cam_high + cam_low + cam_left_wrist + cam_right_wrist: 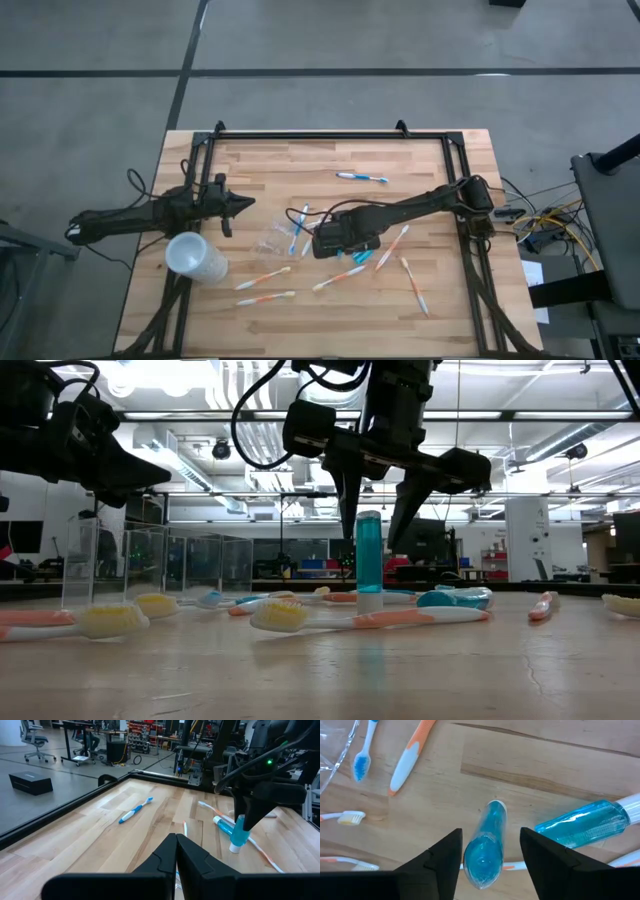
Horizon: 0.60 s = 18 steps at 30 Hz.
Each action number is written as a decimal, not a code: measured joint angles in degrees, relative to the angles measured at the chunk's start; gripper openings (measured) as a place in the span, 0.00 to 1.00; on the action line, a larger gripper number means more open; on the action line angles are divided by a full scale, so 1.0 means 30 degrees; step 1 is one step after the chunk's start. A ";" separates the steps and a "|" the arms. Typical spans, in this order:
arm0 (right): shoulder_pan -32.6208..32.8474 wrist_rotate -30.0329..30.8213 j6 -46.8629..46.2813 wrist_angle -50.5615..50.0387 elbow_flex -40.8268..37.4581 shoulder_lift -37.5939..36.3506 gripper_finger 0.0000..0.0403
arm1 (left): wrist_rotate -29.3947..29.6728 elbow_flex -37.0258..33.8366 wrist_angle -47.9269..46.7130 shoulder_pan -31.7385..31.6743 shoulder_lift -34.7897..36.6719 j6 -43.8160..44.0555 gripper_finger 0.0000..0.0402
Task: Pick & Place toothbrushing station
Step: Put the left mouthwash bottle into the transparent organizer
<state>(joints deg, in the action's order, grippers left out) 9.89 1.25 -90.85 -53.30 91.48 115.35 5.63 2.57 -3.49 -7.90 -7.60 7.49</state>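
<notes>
I count two blue tubes (487, 845) and eight toothbrushes (361, 178). My right pincer (490, 851) hangs mid-frame, half-wide around the upright tube, not touching.

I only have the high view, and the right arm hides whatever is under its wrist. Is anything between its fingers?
Observer: Yes. A blue tube stands upright on its white cap, with the right gripper straddling its top.
Operator: Are the fingers gripping it?
Observer: No. The right wrist view shows clear space on one side of the tube, and the other finger sits very close.
Operator: Is anything crowding it?
Observer: A second blue tube lies flat just beside it.
</notes>
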 joint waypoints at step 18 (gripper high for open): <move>0.0000 0.0017 0.0422 -0.0147 -0.0124 -0.0029 0.20 | 0.0000 0.0000 0.0000 -0.0002 0.0000 0.0000 0.03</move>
<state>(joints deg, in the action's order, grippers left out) 9.89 1.31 -89.58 -53.74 91.11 115.26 5.63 2.57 -3.49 -7.90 -7.60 7.49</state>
